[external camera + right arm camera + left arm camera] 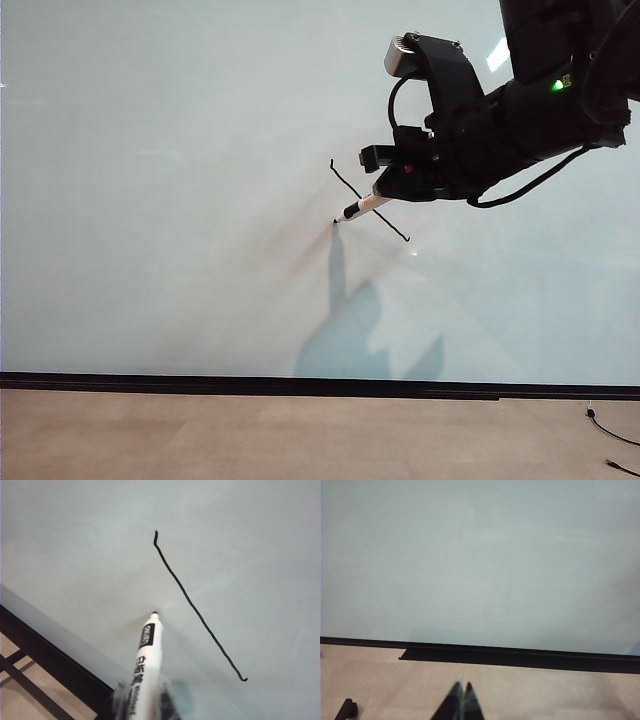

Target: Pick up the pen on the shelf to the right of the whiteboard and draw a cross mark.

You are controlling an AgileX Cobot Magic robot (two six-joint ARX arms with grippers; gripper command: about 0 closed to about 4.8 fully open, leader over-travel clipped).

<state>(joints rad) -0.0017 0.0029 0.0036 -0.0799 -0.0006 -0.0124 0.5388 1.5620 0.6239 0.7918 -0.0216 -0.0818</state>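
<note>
The whiteboard (150, 200) fills most of the exterior view. My right gripper (385, 195) reaches in from the upper right and is shut on the pen (362, 207), a slim white marker with a black band. Its tip rests against the board, low and left of the stroke's middle. One thin black diagonal stroke (345, 180) is the only line on the board. In the right wrist view the pen (147, 655) stands out from the gripper (145, 700), beside the stroke (192, 605). My left gripper (461, 685) is shut and empty, facing the board (480, 555) from a distance.
A black strip (250, 384) runs along the board's lower edge, with a tan surface (250, 440) below it. Cables (610, 435) lie at the lower right. A black ledge (470, 655) juts from the strip. Black frame bars (30, 680) show beside the pen.
</note>
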